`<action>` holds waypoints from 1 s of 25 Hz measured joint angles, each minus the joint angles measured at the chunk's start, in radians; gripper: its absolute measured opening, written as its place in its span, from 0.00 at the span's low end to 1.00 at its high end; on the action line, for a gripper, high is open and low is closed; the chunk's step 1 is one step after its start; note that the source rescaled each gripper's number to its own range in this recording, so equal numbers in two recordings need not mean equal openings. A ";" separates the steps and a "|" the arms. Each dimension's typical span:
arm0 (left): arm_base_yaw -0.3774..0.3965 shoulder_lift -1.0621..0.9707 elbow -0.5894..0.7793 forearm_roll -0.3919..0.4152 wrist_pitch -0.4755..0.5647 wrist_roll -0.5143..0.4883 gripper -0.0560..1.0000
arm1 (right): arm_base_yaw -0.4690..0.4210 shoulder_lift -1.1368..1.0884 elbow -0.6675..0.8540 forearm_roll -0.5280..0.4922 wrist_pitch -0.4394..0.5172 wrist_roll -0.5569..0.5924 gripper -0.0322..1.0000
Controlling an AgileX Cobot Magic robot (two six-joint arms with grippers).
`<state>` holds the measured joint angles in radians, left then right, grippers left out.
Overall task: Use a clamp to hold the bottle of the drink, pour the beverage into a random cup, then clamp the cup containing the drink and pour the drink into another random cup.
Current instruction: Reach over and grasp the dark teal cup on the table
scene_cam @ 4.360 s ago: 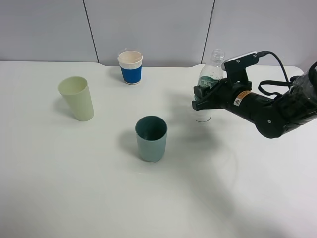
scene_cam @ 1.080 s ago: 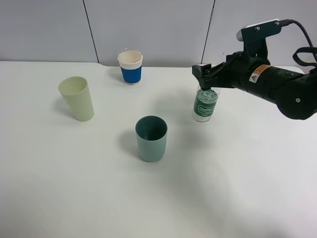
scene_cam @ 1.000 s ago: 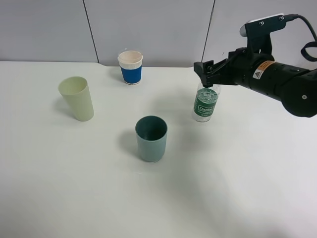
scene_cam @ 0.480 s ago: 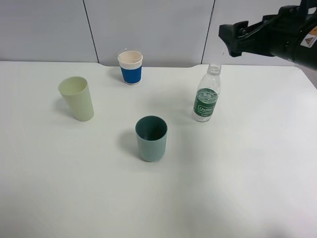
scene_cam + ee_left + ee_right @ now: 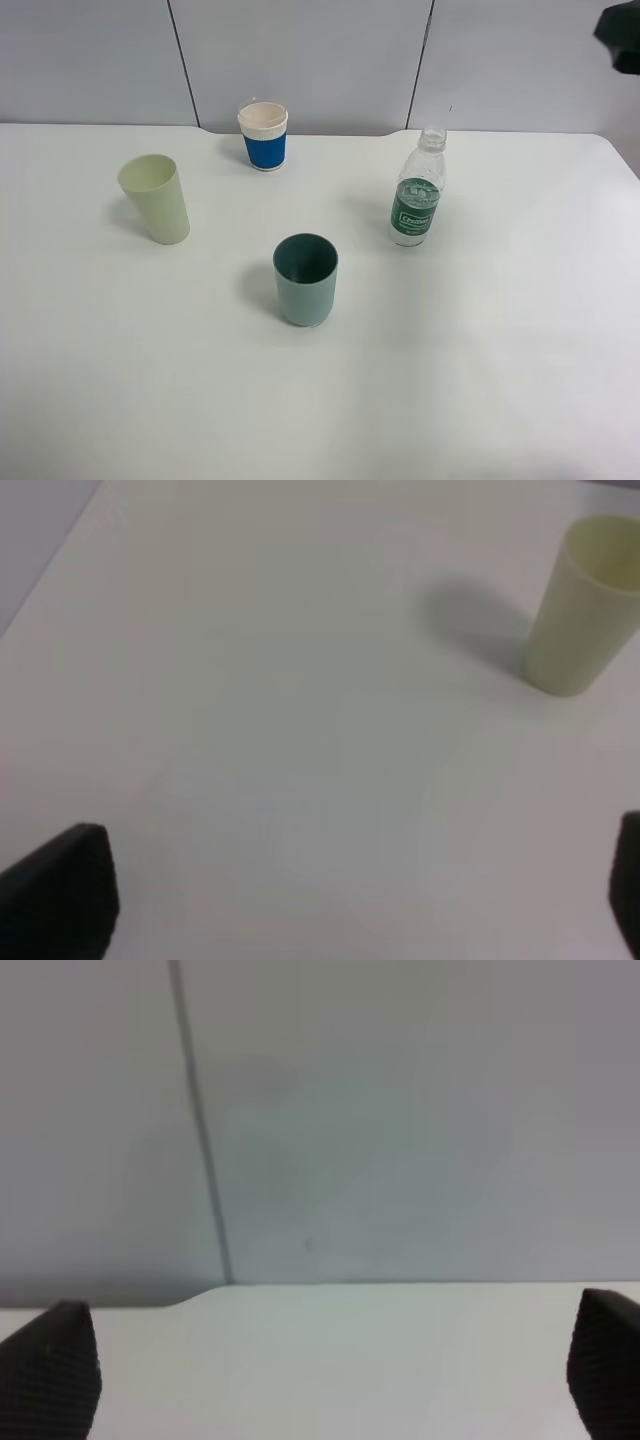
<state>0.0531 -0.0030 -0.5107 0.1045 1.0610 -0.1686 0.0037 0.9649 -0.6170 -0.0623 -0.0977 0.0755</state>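
Four containers are stood on the white worktop (image 5: 520,380), none touching another. At far left, the left end effector (image 5: 345,910) is shown only by its wrist camera: its black fingertips (image 5: 60,890) are spread to the frame edges, with nothing held between them. A pale yellow-green smooth plastic tumbler (image 5: 155,198) is set alone at the left of the worktop. It is also caught by the left wrist camera (image 5: 585,605), well apart from the fingertips. Next, toward the back edge, a paper cup with a blue sleeve and pale rim (image 5: 263,135) is placed near the grey panelled wall (image 5: 320,60). Near the middle and closer to the front, the smooth teal-blue plastic tumbler with a darker green inside (image 5: 306,279) is found mouth up; whether liquid is inside cannot be told. Right of it and further back, the small clear ribbed plastic bottle with a green label (image 5: 416,212) is stood free, gripped by nothing, taller than the cups. Clear liquid (image 5: 420,190) is glimpsed above the label, level unreadable. At the top right corner only a black piece of the right arm (image 5: 622,35) is seen, well apart from the bottle. The right end effector (image 5: 325,1370) is shown with fingertips (image 5: 50,1365) parted wide, empty, faced toward the wall.
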 joint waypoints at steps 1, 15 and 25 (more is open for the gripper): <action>0.000 0.000 0.000 0.000 0.000 0.000 1.00 | -0.017 -0.032 0.000 0.000 0.028 0.004 1.00; 0.000 0.000 0.000 0.000 0.000 0.000 1.00 | -0.046 -0.485 0.000 -0.081 0.388 0.007 1.00; 0.000 0.000 0.000 0.000 0.000 0.000 1.00 | -0.046 -0.688 0.000 -0.122 0.661 0.058 1.00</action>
<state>0.0531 -0.0030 -0.5107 0.1045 1.0610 -0.1686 -0.0419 0.2768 -0.6170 -0.1843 0.5635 0.1336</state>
